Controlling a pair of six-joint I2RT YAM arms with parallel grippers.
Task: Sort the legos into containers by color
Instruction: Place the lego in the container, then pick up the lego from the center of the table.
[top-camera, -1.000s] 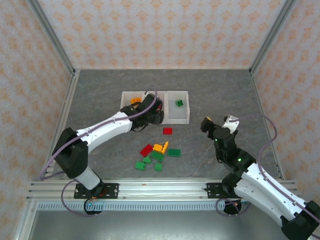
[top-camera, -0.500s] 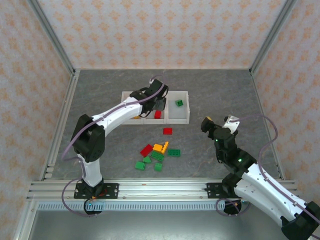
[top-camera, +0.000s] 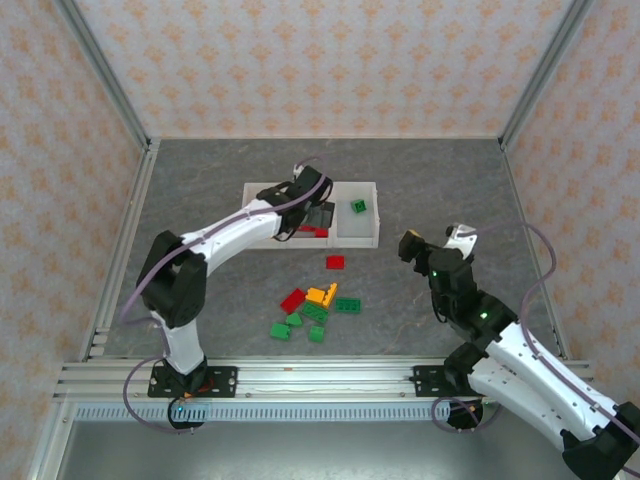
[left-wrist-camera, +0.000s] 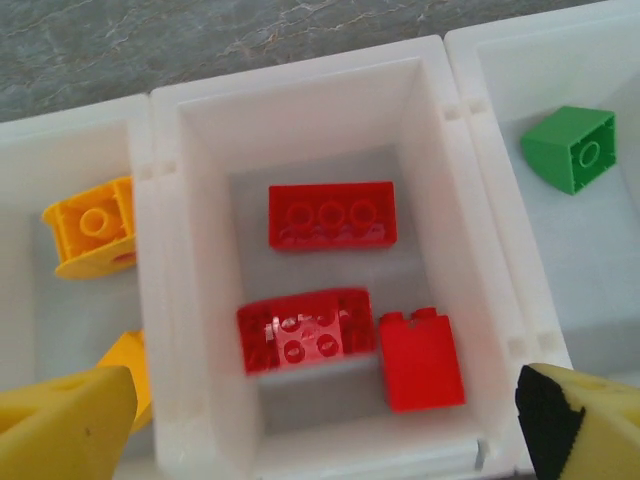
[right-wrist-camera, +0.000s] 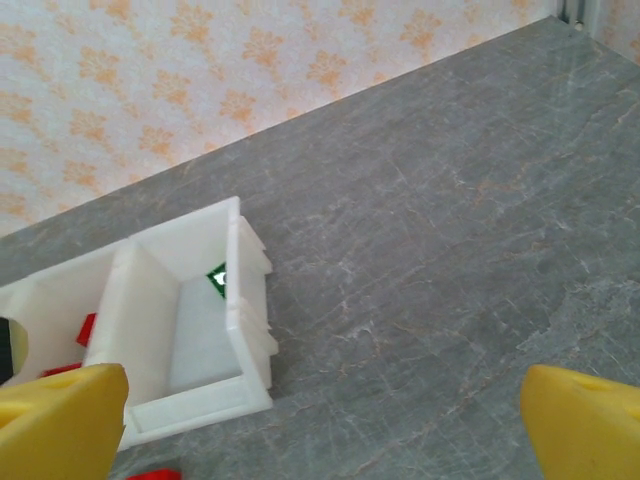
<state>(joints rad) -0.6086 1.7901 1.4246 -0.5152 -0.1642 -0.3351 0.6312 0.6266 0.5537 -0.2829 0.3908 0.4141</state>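
The containers stand in a row at the table's middle back. My left gripper hovers open over the middle bin, its yellow fingertips spread wide with nothing between them. Three red legos lie in that bin. Orange ones sit in the left bin, and a green one in the right bin. Loose legos in red, orange and green lie on the table in front of the bins. My right gripper hangs open above bare table, right of the bins.
A single red brick lies apart, between the bins and the loose cluster. Metal frame posts and patterned walls enclose the grey table. The arms' mounting rail runs along the near edge.
My left gripper carried a red brick over the middle bin, opened, and the brick now lies inside. The right gripper barely moved and stayed open.
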